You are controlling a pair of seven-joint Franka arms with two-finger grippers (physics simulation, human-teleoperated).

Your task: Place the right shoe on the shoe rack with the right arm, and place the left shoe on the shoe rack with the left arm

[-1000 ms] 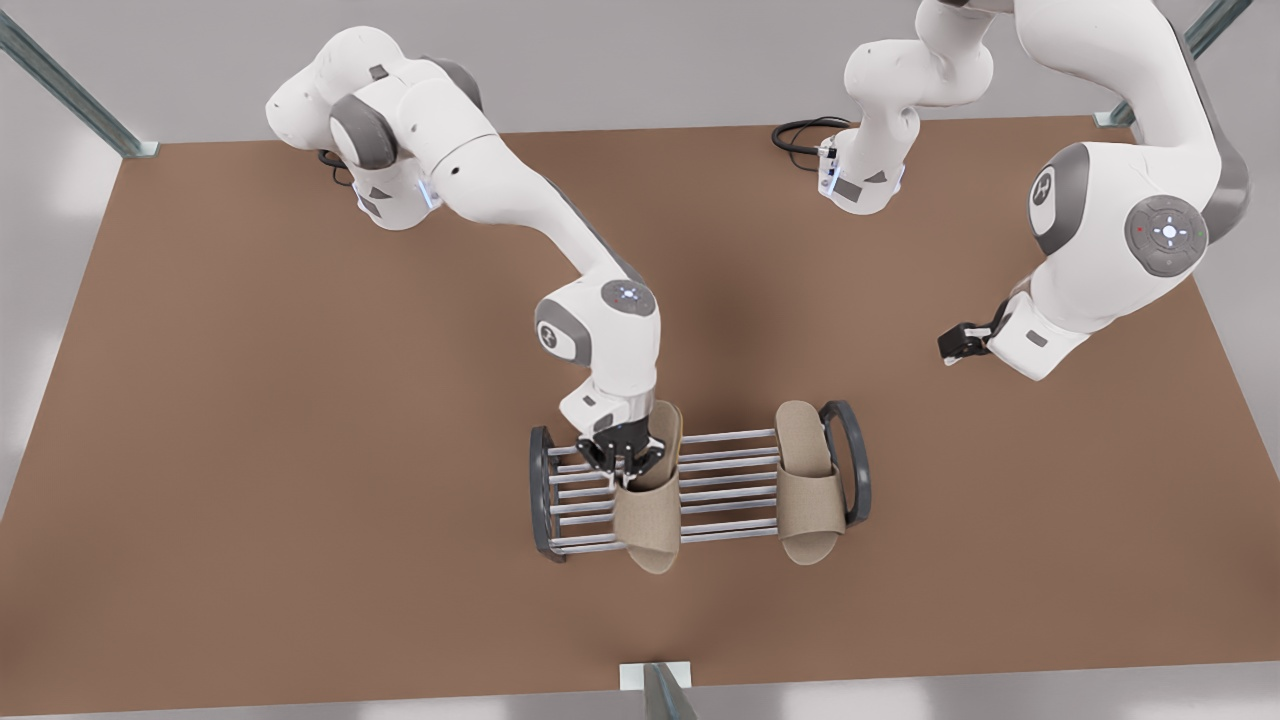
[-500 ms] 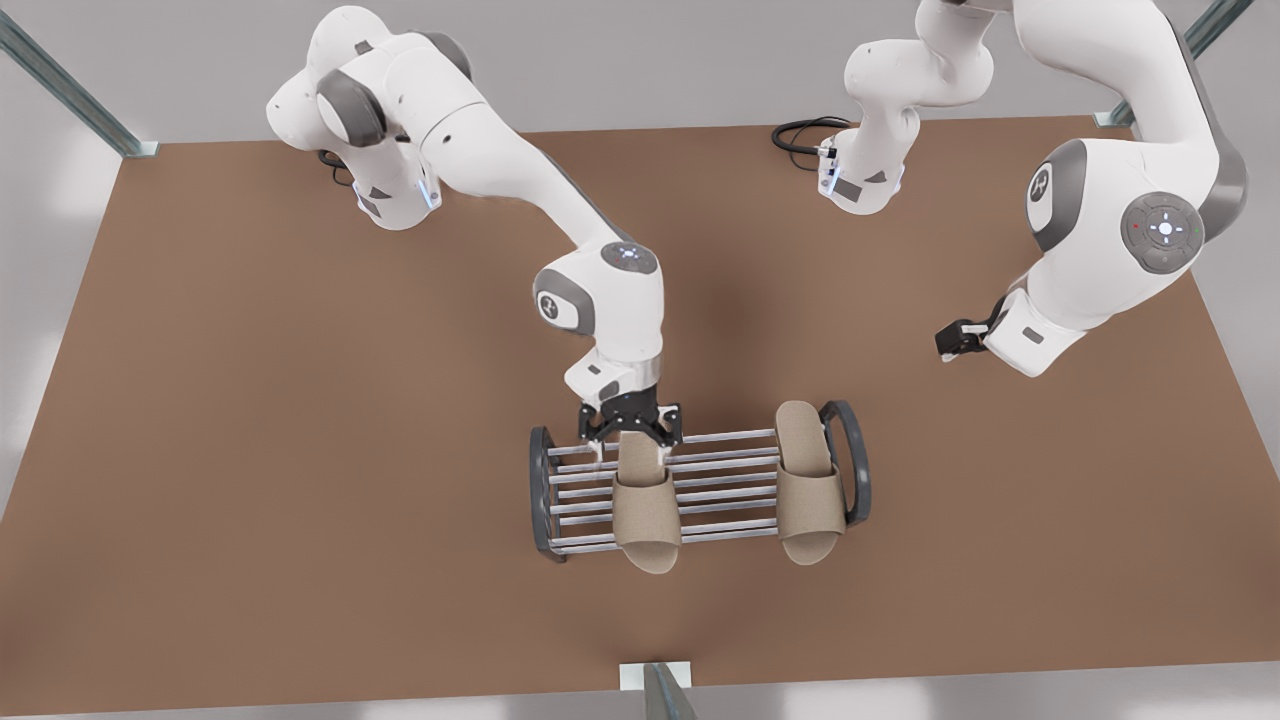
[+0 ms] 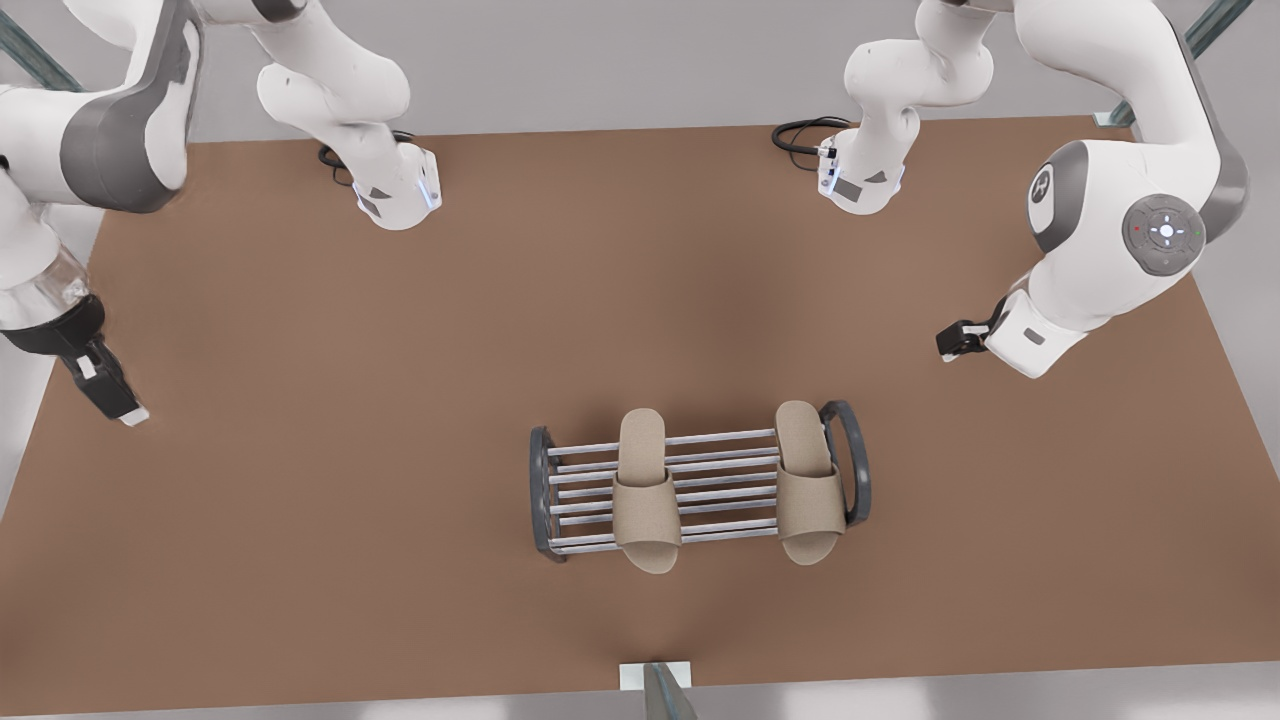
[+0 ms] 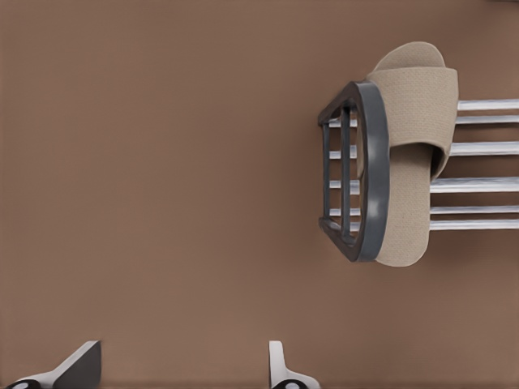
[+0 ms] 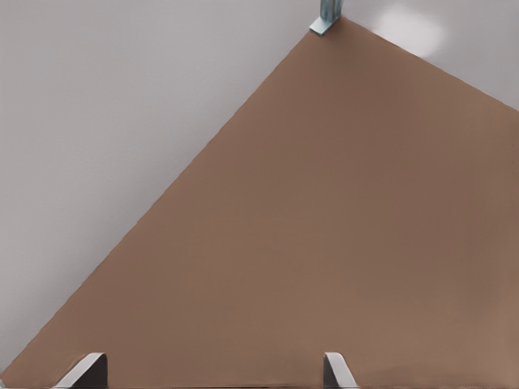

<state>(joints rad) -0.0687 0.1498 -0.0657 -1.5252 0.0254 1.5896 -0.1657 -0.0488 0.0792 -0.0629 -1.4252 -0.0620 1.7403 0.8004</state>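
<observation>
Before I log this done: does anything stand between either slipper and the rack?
Nothing visible. The right shoe and left shoe lie across the shoe rack; left gripper and right gripper wait apart, fingers open.

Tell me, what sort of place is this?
Probably a simulated robot test bench, not a home. Two white arms stand on a bare brown table, the left gripper and right gripper open. Between them, a shoe rack holds the right shoe and left shoe.

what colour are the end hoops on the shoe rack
Dark grey, between silver bars; the shoe rack's hoop shows best in the left wrist view.
</observation>
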